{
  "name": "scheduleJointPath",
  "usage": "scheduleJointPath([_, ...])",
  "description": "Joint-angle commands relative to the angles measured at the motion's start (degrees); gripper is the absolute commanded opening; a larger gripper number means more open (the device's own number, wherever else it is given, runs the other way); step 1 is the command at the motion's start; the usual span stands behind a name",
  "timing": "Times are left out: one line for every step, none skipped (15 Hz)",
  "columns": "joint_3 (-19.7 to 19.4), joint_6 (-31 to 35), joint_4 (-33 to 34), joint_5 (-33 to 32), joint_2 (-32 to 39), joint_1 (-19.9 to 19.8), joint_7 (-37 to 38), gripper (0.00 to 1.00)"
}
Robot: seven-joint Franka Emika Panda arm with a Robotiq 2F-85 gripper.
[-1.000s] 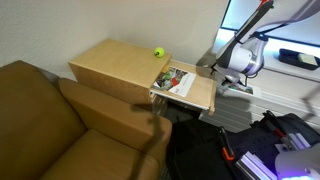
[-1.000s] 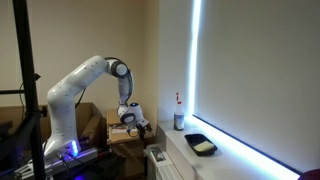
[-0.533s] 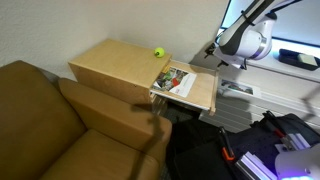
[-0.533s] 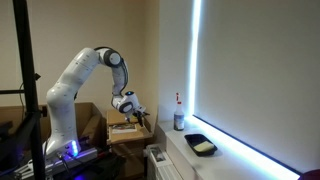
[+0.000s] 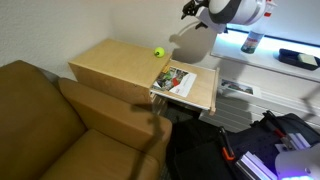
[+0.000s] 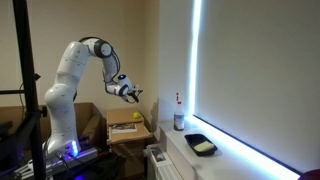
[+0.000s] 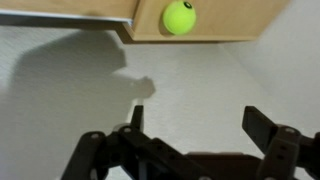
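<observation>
My gripper (image 5: 190, 10) is raised high above the light wooden table (image 5: 115, 65), near the white wall, open with nothing between its fingers. In the wrist view the gripper (image 7: 197, 115) shows both dark fingers wide apart against the bare wall. A yellow-green tennis ball (image 5: 158, 52) rests on the table's far edge by the wall; the wrist view shows the ball (image 7: 179, 16) at the top on the wood (image 7: 225, 22). A colourful magazine (image 5: 176, 80) lies in the table's pulled-out drawer. In an exterior view the gripper (image 6: 135, 93) hangs well above the ball (image 6: 136, 116).
A brown sofa (image 5: 50, 120) stands against the table's near side. On the window ledge stand a bottle (image 6: 179, 118) and a black tray (image 6: 201, 145). Dark equipment with cables (image 5: 240, 150) fills the floor below the pulled-out drawer.
The arm has lifted steadily from beside the magazine to high above the table, towards the wall. The gripper stayed open; the ball and magazine have not moved.
</observation>
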Motion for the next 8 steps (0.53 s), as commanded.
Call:
scheduleJointPath([-0.09, -0.18, 3.07, 0.55, 0.94, 1.08, 0.11, 1.0])
scheduleJointPath([-0.11, -0.32, 5.01, 0.73, 1.74, 1.71, 0.1, 1.0])
scheduleJointPath([-0.11, -0.3, 5.12, 0.71, 1.95, 1.75, 0.1, 1.0])
scheduleJointPath([-0.12, -0.25, 4.68, 0.7, 1.91, 1.66, 0.1, 1.0])
scheduleJointPath([-0.16, -0.25, 4.39, 0.69, 1.91, 1.59, 0.1, 1.0])
scheduleJointPath([-3.95, -1.22, 4.99, 2.96, 1.58, 4.79, -1.12, 1.0])
scheduleJointPath([-5.48, -3.04, 5.84, 3.49, 2.58, 5.98, -1.65, 1.0])
scheduleJointPath([-7.3, -3.4, 6.2, 3.21, 3.75, 7.81, -2.68, 1.0])
